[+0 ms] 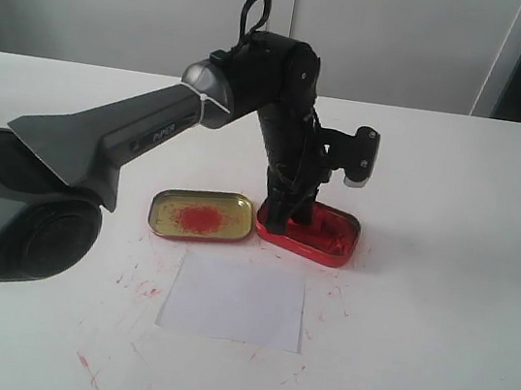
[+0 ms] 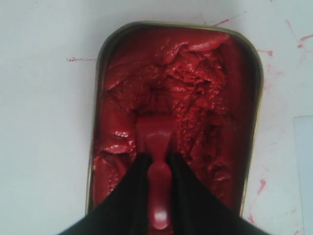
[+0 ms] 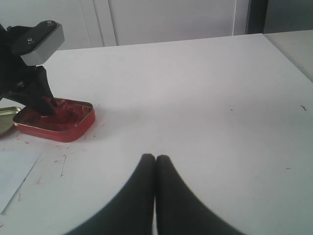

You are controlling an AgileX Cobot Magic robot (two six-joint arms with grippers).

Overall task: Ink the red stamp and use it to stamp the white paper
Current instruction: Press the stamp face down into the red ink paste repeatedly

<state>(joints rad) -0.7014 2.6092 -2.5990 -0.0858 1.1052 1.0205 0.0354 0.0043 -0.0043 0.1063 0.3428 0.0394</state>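
My left gripper [image 2: 156, 160] is shut on the red stamp [image 2: 157, 166], holding its narrow handle while the square base presses into the red ink of the open ink tin [image 2: 195, 88]. In the exterior view the left gripper [image 1: 289, 217] stands upright in the ink tin [image 1: 333, 237], and the stamp itself is hidden behind the fingers. The white paper [image 1: 235, 301] lies flat in front of the tin. My right gripper [image 3: 156, 159] is shut on nothing, hovering over bare table well to the right of the ink tin [image 3: 54, 120].
The gold tin lid [image 1: 200, 216] with a red smear lies beside the ink tin on its left. Red ink flecks [image 1: 87, 370] mark the table around the paper. A corner of the paper [image 3: 12, 176] shows in the right wrist view.
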